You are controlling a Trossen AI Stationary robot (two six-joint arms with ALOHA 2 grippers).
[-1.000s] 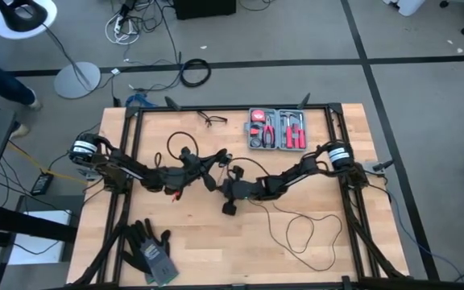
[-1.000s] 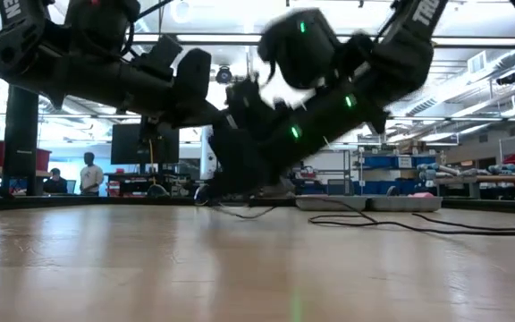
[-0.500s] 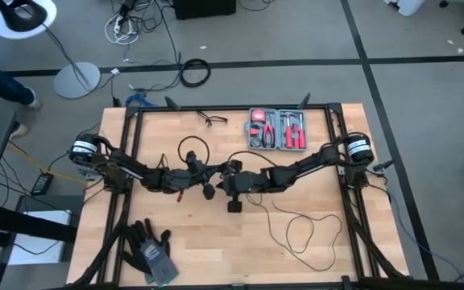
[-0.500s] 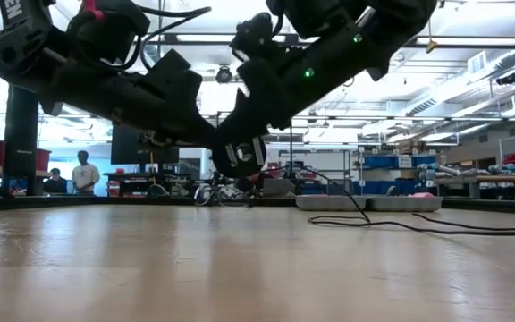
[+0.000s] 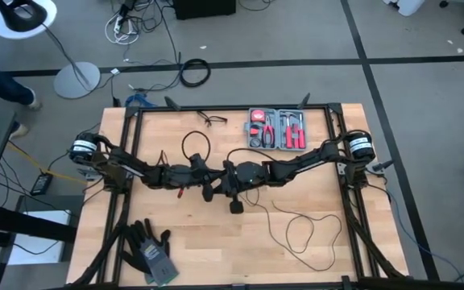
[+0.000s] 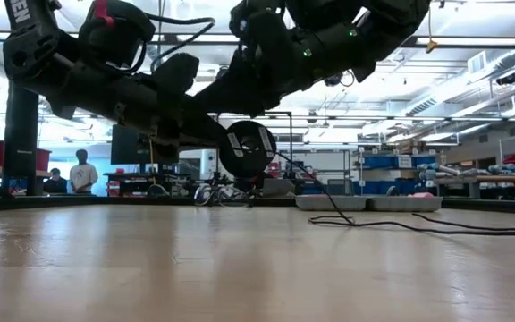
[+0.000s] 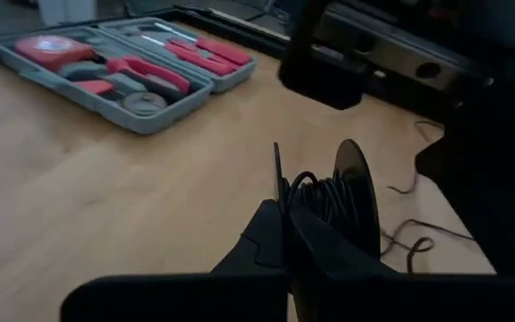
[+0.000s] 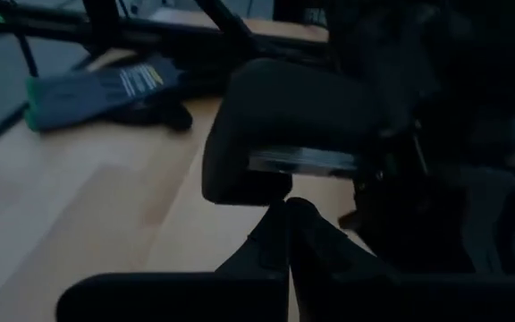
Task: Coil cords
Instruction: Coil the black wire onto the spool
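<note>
Both sets of fingers are clamped tight mid-table. The left gripper (image 7: 286, 234) pinches the round spool (image 6: 247, 148) wound with the thin black cord (image 5: 312, 225), held off the wood. The right gripper (image 5: 225, 179) sits right beside it; the cord's slack trails over the table (image 5: 200, 258) toward the right.

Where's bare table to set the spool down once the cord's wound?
Bare wood: the near strip between the gloves and the loose cable, and the far-left patch between the glasses-like wire item and the left arm. Crowded: the centre, where left gripper and right gripper meet at the spool, and around the tool case.
</note>
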